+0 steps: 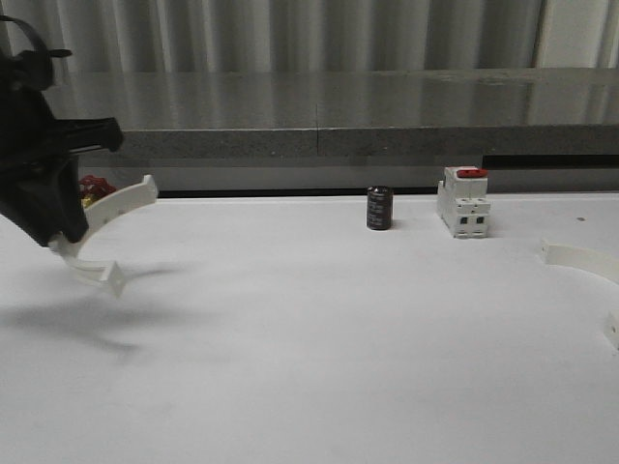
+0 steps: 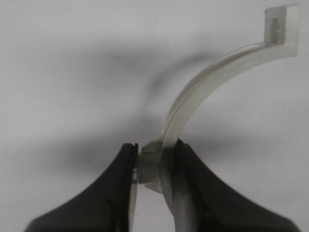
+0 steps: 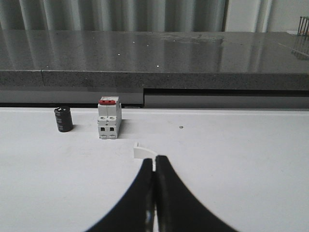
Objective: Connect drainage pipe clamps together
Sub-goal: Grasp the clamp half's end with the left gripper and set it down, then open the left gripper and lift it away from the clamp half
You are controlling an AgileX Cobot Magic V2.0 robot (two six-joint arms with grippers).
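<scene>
The left gripper [image 1: 60,235] hangs above the white table [image 1: 319,329], far to the left of the red-topped breaker [image 1: 464,201], and it holds one clamp half [image 1: 108,232] clear of the surface — a shadow lies on the table under it. In the left wrist view the black fingers [image 2: 190,193] are clamped on the clamp half [image 2: 193,96] near the middle of its arc, at a tabbed part, while one side of the arc curves away to a small flat tab at the free end. The second clamp half [image 1: 585,263] lies flat on the table to the right of the breaker and nearer the camera, partly cut off by the frame edge. In the right wrist view the right gripper [image 3: 154,166] has its fingers pressed together, with a tab of the second clamp half [image 3: 143,152] just past the tips — whether they pinch the plastic cannot be told. A small dark cylinder [image 1: 379,208] stands just left of the breaker.
</scene>
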